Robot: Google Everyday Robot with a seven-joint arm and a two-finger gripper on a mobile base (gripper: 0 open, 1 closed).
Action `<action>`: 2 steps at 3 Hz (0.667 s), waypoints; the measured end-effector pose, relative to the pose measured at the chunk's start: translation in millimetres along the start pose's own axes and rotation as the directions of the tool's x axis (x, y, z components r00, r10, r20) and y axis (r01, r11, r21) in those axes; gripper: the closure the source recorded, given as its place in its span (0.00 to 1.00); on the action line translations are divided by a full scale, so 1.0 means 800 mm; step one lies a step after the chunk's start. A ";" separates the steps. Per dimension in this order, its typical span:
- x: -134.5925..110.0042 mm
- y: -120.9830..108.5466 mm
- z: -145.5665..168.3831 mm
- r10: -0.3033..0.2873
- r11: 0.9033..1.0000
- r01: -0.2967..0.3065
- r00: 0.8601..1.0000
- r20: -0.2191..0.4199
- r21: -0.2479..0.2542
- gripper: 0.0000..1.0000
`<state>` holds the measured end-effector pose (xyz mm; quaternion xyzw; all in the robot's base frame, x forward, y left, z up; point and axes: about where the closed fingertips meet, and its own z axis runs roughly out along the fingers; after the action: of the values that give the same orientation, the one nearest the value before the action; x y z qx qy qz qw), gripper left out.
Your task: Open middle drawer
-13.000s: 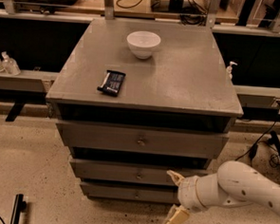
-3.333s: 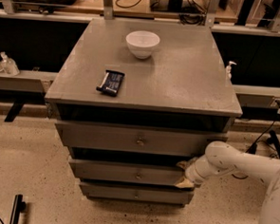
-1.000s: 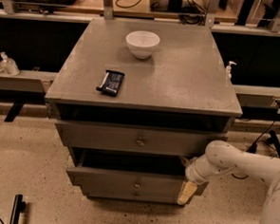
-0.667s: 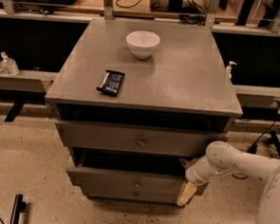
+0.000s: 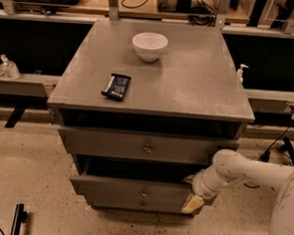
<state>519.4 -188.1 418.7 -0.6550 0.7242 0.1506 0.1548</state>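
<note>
The tool point(image 5: 190, 192) sits low at the front right of the grey table point(image 5: 189, 82), pressed against the right-hand end of the middle drawer point(image 5: 117, 190). It is at the tip of a white arm point(image 5: 248, 173) that reaches in from the right edge of the view. Whether the tool is wide, narrow or clamped on the drawer front I cannot tell, as its near side hides the contact.

The middle drawer runs leftward from the tool and stands forward of the table's body, with a dark open gap along its top edge. Its small round knob point(image 5: 144, 193) is to the left of the tool, roughly level with it. Just below that, and lower than the tool, only a thin strip of the bottom drawer point(image 5: 131, 205) shows under the middle one. Above and to the left of the tool the top drawer point(image 5: 110, 144) lies flush (its knob in line with the other).

Well above the tool, on the table's top, a white bowl point(image 5: 149, 46) stands towards the back. A dark flat packet point(image 5: 116, 86) lies up and far to the left of the tool, near the top's left edge and apart from the bowl.
</note>
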 end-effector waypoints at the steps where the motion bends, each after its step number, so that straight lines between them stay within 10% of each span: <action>1: -0.017 0.032 -0.005 -0.041 0.997 0.038 0.998 -0.039 -0.068 0.31; 2: -0.024 0.058 -0.006 -0.068 0.988 0.061 0.997 -0.045 -0.141 0.31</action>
<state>475.2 -168.0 431.8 -0.6907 0.6939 0.1794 0.0955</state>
